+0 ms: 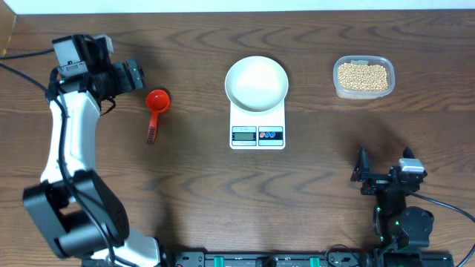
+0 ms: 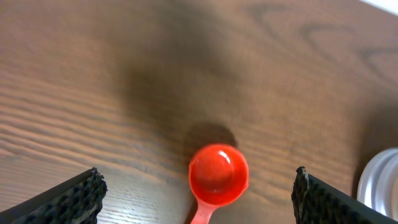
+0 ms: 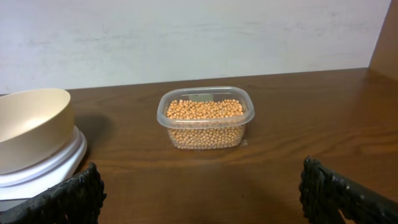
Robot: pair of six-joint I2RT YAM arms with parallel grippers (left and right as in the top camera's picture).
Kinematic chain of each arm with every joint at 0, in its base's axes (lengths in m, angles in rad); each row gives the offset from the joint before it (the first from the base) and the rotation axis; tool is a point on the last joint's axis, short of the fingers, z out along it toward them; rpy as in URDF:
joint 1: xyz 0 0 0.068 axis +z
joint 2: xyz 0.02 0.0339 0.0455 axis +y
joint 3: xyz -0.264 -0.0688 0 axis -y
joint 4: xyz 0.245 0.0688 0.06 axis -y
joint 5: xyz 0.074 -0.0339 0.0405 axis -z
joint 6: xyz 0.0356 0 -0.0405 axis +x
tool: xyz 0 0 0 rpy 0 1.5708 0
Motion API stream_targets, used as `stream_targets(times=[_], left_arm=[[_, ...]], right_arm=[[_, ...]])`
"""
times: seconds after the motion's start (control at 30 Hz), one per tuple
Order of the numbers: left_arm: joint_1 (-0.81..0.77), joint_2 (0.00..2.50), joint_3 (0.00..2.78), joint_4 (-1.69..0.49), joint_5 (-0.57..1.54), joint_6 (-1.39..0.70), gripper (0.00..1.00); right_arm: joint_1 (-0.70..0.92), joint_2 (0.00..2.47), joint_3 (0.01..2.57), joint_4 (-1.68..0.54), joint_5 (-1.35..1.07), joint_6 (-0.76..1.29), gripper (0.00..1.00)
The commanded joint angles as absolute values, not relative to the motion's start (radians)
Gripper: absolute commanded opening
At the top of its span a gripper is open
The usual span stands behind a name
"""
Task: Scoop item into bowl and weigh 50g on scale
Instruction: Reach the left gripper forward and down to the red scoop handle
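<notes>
No text, brand or number can be read in any of the views. The scale [image 1: 257,122] has a grey display [image 1: 243,134] on its front beside three round buttons [image 1: 270,134], and a tiny mark sits just above that display, but from overhead both the display's content and the mark are too small to make out. In the right wrist view a pale patch [image 3: 199,98] that could be a label lies at the far rim of the clear tub [image 3: 205,118], and no lettering on it is legible.
</notes>
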State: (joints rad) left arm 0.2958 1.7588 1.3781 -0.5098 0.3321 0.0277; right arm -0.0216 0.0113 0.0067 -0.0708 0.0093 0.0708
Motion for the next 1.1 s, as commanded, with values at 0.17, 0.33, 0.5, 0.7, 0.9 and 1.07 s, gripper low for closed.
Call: stream_targets(times=[0.17,0.33,0.5,0.7,0.9,1.07], left_arm=[[0.295,1.797,1.391,-0.542,0.408,0.077,0.98],[0.287,1.829,1.389,-0.502,0.388,0.138,0.93],[0.287,1.902,1.389,-0.491,0.35,0.142,0.87],[0.28,1.986,1.389,-0.491,0.351,0.157,0.76],[0.248,2.041,1.389,-0.48,0.342,0.191,0.63],[0.209,2.093,1.389,-0.451,0.245,0.186,0.49]], right_arm=[[-0.012,0.006,0.006,-0.076,0.009,0.062,0.99],[-0.011,0.006,0.006,-0.076,0.009,0.062,0.99],[-0.012,0.006,0.006,-0.076,0.009,0.062,0.99],[-0.012,0.006,0.006,-0.076,0.009,0.062,0.99],[-0.012,0.006,0.006,-0.076,0.009,0.062,0.99],[-0.011,0.006,0.006,-0.075,0.009,0.062,0.99]])
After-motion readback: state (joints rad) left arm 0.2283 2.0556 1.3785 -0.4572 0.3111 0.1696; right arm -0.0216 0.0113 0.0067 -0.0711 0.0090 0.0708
